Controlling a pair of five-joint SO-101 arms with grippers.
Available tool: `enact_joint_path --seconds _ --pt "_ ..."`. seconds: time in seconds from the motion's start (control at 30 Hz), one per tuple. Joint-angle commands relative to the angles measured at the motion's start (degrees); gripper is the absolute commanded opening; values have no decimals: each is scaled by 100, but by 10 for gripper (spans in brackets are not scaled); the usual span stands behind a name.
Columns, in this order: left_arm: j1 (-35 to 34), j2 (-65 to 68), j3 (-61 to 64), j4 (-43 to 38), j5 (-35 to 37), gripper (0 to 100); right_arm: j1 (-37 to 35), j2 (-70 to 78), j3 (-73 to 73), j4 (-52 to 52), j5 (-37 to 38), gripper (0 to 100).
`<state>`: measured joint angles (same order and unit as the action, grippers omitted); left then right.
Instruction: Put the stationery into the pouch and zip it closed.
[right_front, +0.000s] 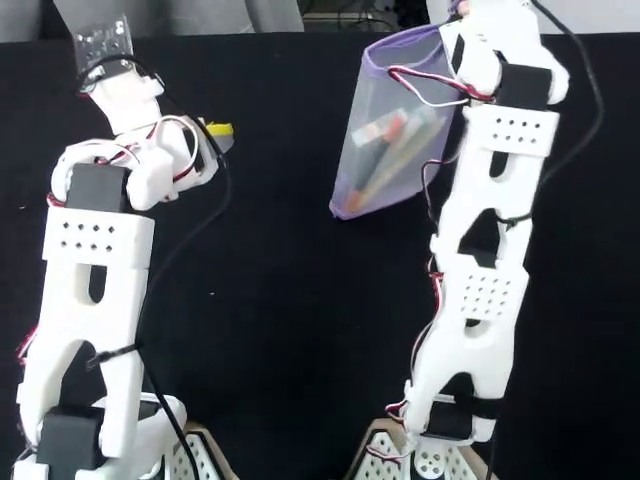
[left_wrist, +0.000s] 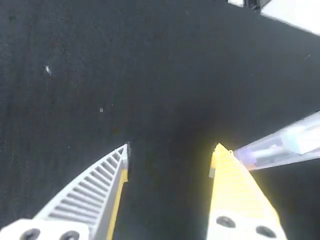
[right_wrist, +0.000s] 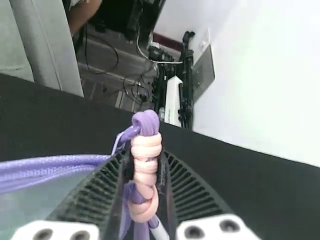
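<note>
Purple pouch (right_front: 385, 150) hangs from raised right tool (right_wrist: 145, 155) | left tool (left_wrist: 171, 148) spread

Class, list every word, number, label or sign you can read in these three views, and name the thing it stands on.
No text is legible in any view.
Stationery in the translucent purple-trimmed pouch: coloured patches, any print too blurred to read.
Clear plastic pen in the left wrist view: dark marks, too blurred to read.
</note>
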<state>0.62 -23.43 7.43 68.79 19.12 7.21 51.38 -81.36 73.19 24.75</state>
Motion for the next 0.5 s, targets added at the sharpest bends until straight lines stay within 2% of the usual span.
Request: enact_joint_path --seconds 0.0,0.1,0.17,0.23,0.47 --pt "-48 -132 57 -246 -9 265 -554 734 48 35 53 11" --pt "-57 -132 242 -431 -9 264 -1081 919 40 26 -70 11" --pt "-57 -132 338 -510 -18 264 -1002 998 -4 -237 -870 11" --pt "-57 -132 365 -519 -26 265 -985 1077 -57 -316 -1275 11" --pt "-224 -132 356 -519 -9 266 -976 1042 -813 598 -1327 11"
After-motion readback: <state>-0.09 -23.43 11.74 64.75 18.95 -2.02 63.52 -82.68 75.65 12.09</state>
